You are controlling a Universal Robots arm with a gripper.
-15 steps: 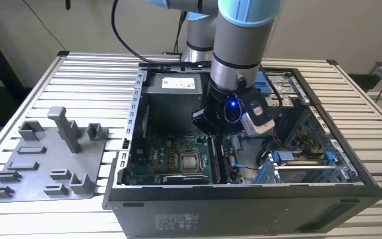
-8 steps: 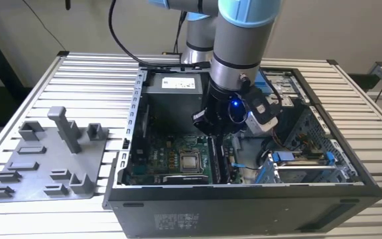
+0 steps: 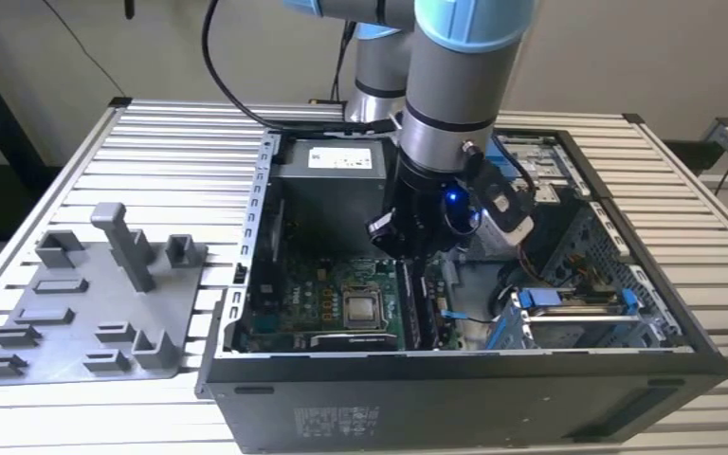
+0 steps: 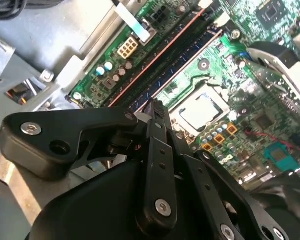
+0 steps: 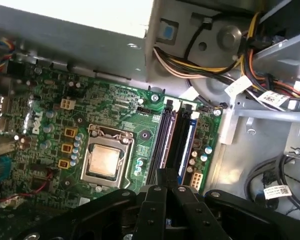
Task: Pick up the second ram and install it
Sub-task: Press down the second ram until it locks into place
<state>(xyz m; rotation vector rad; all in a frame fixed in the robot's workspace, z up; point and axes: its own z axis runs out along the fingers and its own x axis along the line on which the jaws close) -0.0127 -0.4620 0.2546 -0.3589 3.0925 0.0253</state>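
Gripper (image 5: 166,176) close in both wrist views: fingers pressed together to one narrow tip, nothing pinched between them. A closed tip like this reads as a pushing tool rather than a grasp. Just beyond the tip lie the long memory slots (image 5: 166,137), running away from it. A dark strip stands edge-up there, taken to be the second ram (image 5: 180,145); judged to be in its slot, though whether it is fully seated cannot be told. Beside the slots sits the processor socket (image 5: 104,161) on the green motherboard (image 5: 50,100), and bundled cables (image 5: 190,65) hang further back. In the exterior view the arm reaches straight down into the open computer case (image 3: 465,360), which suits a vertical press. Well apart, at the exterior view's left, the grey tray (image 3: 86,351) lies on the slatted table (image 3: 187,142).
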